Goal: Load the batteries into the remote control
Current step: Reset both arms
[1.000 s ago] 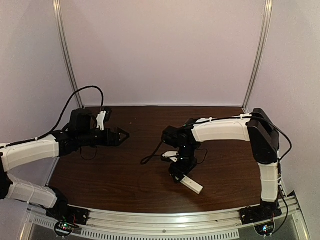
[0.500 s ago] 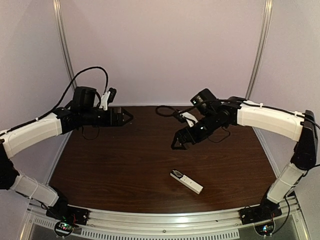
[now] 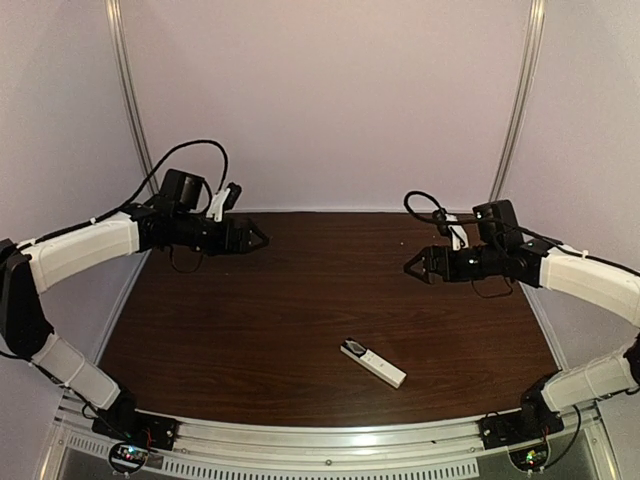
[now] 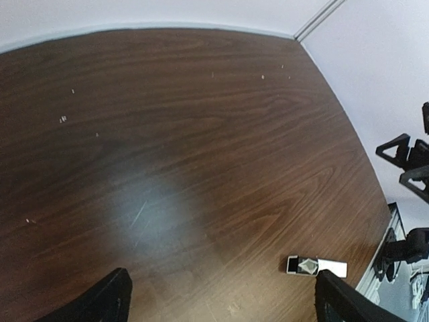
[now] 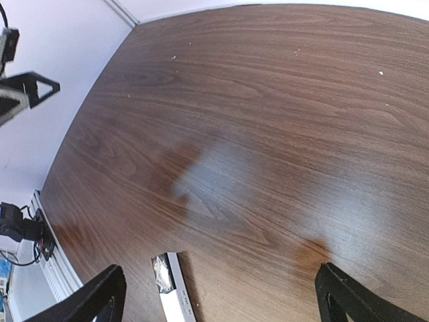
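While both arms are hovering over the dark wood-grain table [image 3: 230, 340], pale walls [image 3: 330, 100] are closing it in (metal posts [image 3: 131, 100] at the back corners). Near the front edge the remote control [image 3: 373, 363] is lying flat, well apart from either arm. The left gripper [image 3: 258, 238] and right gripper [image 3: 410, 266] are gaping wide, holding nothing. The remote's dark end is showing something shiny, too small to identify; wrist views are cutting off the fingers [image 4: 100, 302].

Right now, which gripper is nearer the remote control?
Right. The right gripper hangs open above the table, beyond the remote control and slightly to its right. The left gripper, also open, hangs farther off, over the table's far left.
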`<control>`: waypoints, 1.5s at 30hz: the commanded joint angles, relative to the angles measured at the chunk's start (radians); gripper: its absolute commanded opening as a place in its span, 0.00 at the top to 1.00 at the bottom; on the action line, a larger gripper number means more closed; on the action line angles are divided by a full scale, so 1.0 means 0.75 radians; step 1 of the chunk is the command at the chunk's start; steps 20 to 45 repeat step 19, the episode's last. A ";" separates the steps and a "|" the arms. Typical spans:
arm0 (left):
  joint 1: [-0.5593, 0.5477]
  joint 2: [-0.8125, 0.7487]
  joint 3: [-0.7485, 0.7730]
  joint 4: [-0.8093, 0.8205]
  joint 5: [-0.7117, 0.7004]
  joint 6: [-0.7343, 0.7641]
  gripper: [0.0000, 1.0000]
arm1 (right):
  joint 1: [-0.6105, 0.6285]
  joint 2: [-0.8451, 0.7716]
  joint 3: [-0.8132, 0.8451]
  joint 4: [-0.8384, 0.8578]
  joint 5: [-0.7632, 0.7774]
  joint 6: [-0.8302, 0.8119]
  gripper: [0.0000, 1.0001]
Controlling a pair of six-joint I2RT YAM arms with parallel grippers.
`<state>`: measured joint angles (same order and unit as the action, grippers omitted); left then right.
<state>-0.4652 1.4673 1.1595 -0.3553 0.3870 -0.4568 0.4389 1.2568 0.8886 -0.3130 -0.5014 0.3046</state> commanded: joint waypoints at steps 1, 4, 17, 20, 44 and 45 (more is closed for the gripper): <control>0.005 -0.020 -0.190 0.105 0.081 -0.014 0.03 | -0.044 -0.115 -0.181 0.258 -0.003 0.072 0.00; 0.005 -0.055 -0.331 0.196 0.048 -0.077 0.02 | -0.054 -0.135 -0.298 0.349 0.014 0.130 0.00; 0.005 -0.162 -0.590 0.377 -0.016 -0.164 0.03 | -0.055 -0.208 -0.522 0.544 -0.032 0.234 0.00; 0.005 -0.168 -0.583 0.377 -0.038 -0.166 0.03 | -0.055 -0.228 -0.528 0.542 -0.027 0.236 0.00; 0.005 -0.168 -0.583 0.377 -0.038 -0.166 0.03 | -0.055 -0.228 -0.528 0.542 -0.027 0.236 0.00; 0.005 -0.168 -0.583 0.377 -0.038 -0.166 0.03 | -0.055 -0.228 -0.528 0.542 -0.027 0.236 0.00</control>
